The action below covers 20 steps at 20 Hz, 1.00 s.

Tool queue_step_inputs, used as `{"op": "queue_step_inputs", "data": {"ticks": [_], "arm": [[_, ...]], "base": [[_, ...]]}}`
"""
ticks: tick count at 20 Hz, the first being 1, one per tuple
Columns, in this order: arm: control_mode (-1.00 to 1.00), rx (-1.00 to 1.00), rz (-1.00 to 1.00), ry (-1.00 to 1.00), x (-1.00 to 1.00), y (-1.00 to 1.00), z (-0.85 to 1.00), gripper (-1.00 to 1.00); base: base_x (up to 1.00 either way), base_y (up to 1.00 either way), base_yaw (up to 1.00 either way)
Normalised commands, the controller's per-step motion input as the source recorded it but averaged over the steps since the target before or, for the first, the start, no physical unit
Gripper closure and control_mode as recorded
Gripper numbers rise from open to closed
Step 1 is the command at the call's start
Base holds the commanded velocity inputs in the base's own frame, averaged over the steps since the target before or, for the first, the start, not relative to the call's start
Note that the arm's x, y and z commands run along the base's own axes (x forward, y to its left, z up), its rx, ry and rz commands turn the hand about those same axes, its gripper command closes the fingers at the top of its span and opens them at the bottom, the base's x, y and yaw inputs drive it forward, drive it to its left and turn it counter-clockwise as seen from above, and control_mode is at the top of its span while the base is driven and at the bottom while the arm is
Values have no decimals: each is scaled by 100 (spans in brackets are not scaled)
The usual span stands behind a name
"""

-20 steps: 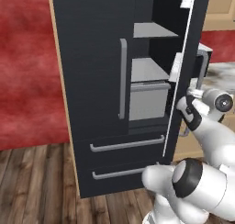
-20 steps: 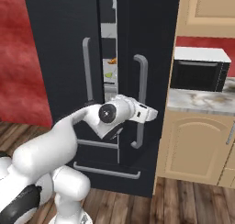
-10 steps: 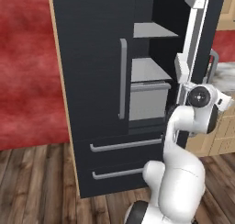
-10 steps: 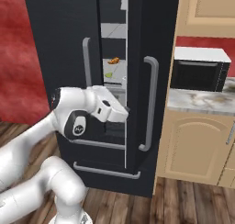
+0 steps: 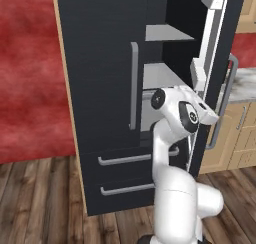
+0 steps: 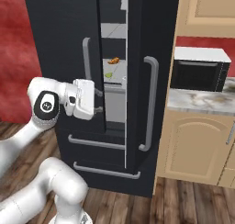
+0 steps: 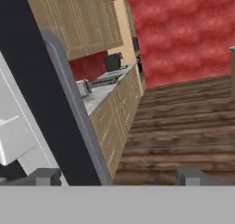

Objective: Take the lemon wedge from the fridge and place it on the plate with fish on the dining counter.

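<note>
The black fridge (image 6: pixel 59 30) stands with its right door (image 6: pixel 137 58) ajar, leaving a narrow gap. Through that gap, in the right base view, the tiny yellow-green lemon wedge (image 6: pixel 109 75) lies on a pale shelf, below a small orange item (image 6: pixel 113 60). My gripper (image 6: pixel 98 102) hovers open in front of the left door's lower edge, just left of the gap and below the wedge. In the hand view my gripper (image 7: pixel 119 176) has its fingertips (image 7: pixel 46 176) far apart with nothing held between them. The door's grey handle (image 7: pixel 69 103) runs beside the left tip. The plate with fish and the dining counter are out of view.
A black microwave (image 6: pixel 199 74) sits on a marbled counter (image 6: pixel 202 101) over tan cabinets right of the fridge. The left door's handle (image 5: pixel 134 85) and two drawer handles (image 5: pixel 130 160) lie close to the arm. Wooden floor (image 5: pixel 45 198) spreads in front.
My gripper has gone from shut to wide open and let go of the right door's handle. The hand swung left across the gap. The right door stands slightly wider.
</note>
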Motion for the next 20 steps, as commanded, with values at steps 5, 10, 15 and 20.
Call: {"op": "queue_step_inputs", "data": {"ticks": [5, 10, 15, 20], "arm": [[-100, 0, -38, 0, 67, 21, 19, -100], [-100, 0, -7, 16, 93, 0, 5, -100], [-100, 0, 0, 27, 99, -4, 0, -100], [-100, 0, -8, 28, 42, -68, 0, -100]], "base": [[0, 0, 0], [0, 0, 0], [0, 0, 0], [0, 0, 0]]}}
